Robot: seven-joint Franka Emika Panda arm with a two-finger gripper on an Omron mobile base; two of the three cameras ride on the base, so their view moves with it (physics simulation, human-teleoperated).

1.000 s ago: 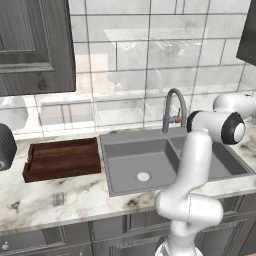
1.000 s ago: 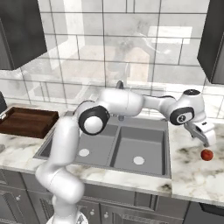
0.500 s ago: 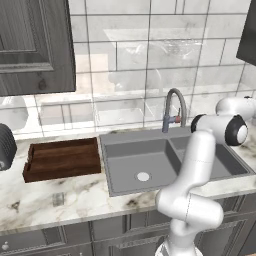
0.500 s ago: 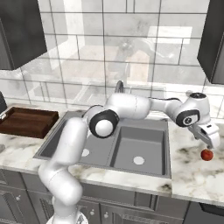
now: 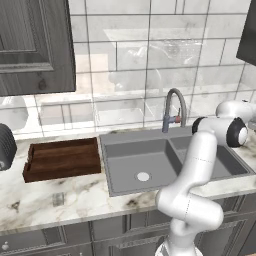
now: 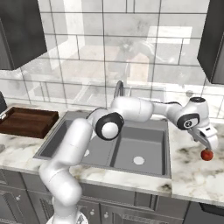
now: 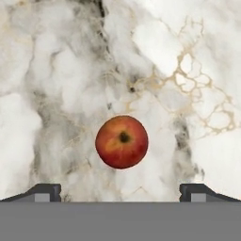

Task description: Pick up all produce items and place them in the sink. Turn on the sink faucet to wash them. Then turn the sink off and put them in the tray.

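A simulated kitchen counter of white marble, described from left to right as seen from behind the robot's right side. Farthest from the claw, at the left end, a dark wooden tray (image 6: 26, 122) lies flat on the counter, the last stop for washed produce. Next comes the grey double-basin sink (image 6: 144, 142), with the arched sink faucet (image 6: 119, 89) rising behind it; no water can be seen running. The white arm rises from the lower left, folds up at the elbow, and stretches nearly level across the sink to the right, its wrist bent downward at the end. There the claw (image 6: 209, 143) hangs over the counter to the right of the sink, pointing down. Directly beneath it, just below the fingertips, sits the red fruit (image 6: 207, 154), alone on the marble. From the hand camera the fruit (image 7: 122, 141) lies centred between the two dark fingertips (image 7: 44, 191), which stand wide apart with room on either side, so the claw is open and holds nothing. This alignment suggests the arm is poised to descend and grasp; the washing sequence appears barely begun.
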